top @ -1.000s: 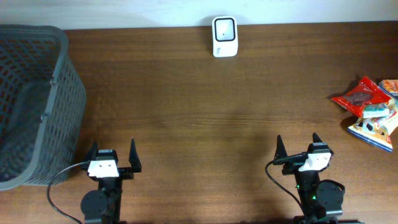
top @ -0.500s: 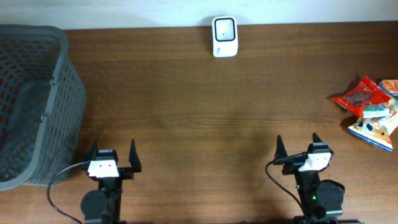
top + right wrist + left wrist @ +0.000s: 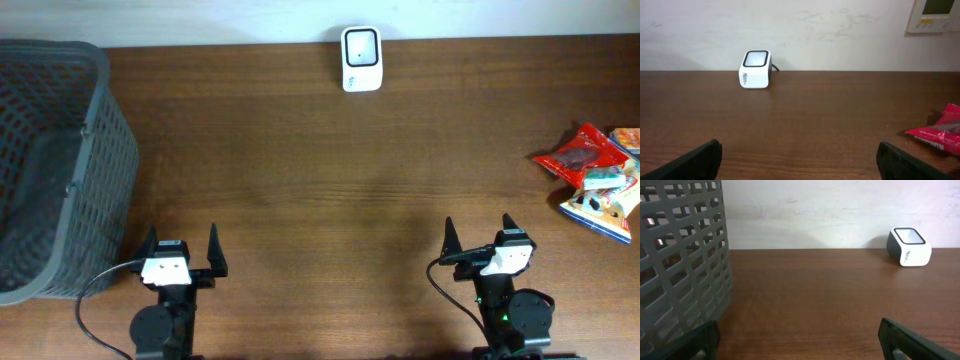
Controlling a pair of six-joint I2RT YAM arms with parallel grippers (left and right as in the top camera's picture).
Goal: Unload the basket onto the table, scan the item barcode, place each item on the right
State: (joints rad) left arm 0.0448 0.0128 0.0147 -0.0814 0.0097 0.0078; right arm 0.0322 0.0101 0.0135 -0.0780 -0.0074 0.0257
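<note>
Between the earlier overhead pictures and now, no change is visible. The left pincer (image 3: 182, 240) and the right pincer (image 3: 478, 228) show no shift on the desk (image 3: 320, 180), and their jaws are as wide apart as before. The scanner (image 3: 361, 58), the snack packets (image 3: 590, 170) and the basket (image 3: 90, 120) also show no movement.
</note>
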